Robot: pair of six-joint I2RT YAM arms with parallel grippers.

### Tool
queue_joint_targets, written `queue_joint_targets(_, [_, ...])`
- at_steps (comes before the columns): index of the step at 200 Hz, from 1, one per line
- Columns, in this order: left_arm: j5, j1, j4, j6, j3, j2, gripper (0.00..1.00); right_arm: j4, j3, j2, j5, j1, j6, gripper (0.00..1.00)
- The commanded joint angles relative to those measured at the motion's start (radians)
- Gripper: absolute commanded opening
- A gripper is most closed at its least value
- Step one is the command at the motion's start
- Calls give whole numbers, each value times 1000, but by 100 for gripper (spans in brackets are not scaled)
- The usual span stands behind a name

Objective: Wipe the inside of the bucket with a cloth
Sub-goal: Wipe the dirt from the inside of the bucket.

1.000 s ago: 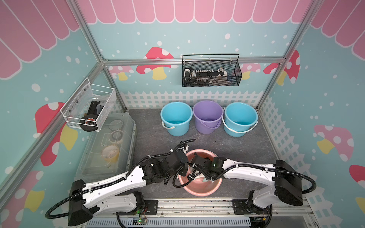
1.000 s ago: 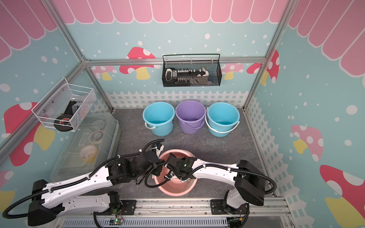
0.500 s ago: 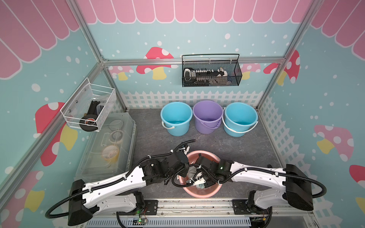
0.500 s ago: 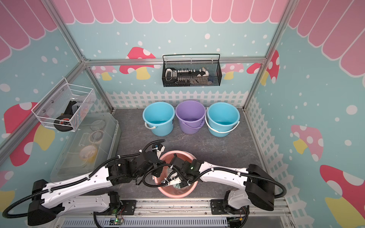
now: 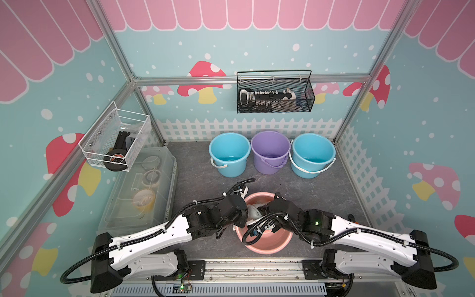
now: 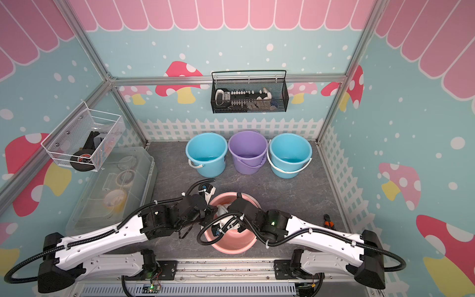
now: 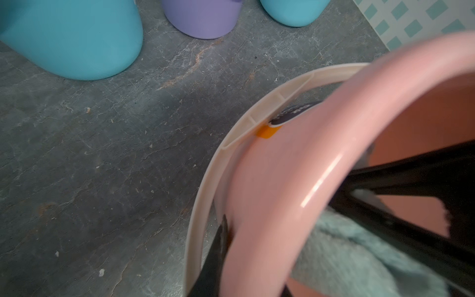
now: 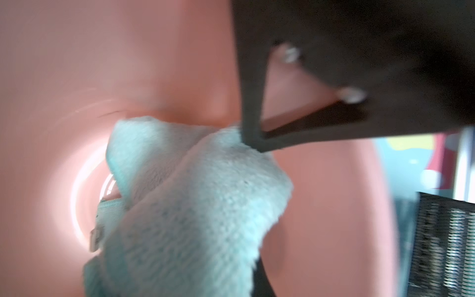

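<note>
The pink bucket (image 5: 267,250) (image 6: 231,248) stands at the front centre of the table. My left gripper (image 5: 241,218) (image 7: 253,272) is shut on the bucket's left rim (image 7: 270,195), with one finger outside the wall and one inside. The cloth (image 5: 253,211) (image 6: 223,208), pale aqua and bunched, is down inside the bucket. My right gripper (image 5: 261,210) (image 8: 226,262) is shut on the cloth (image 8: 192,205) and holds it against the pink inner wall (image 8: 77,64). Most of the cloth and both sets of fingertips are hidden by the wrists in both top views.
Two blue buckets (image 5: 229,154) (image 5: 312,154) and a purple one (image 5: 270,151) stand in a row at the back. A clear lidded box (image 5: 144,190) sits at the left. Wire baskets hang on the back wall (image 5: 275,95) and the left wall (image 5: 115,140).
My right arm has swept the cloth round inside the bucket, from the near side toward the far side. My left gripper has stayed on the rim.
</note>
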Motion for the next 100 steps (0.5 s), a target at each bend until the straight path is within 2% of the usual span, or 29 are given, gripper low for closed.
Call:
queue_joint_targets(1, [-1, -3, 18, 6, 19, 0, 0, 22, 38, -22, 190, 24, -211, 0])
queue_joint_targets(24, [5, -2, 18, 7, 16, -3, 0, 116, 13, -33, 273, 58, -392, 0])
queue_joint_targets(48, [8, -3, 17, 10, 16, -5, 0, 318, -62, -31, 320, 75, -582, 0])
queue_joint_targets(64, [15, -2, 16, 13, 20, -4, 0, 359, -93, -18, 311, 75, -614, 0])
queue_joint_targets(100, [63, -2, 21, 43, 36, 0, 0, 401, -156, 60, 296, 69, -599, 0])
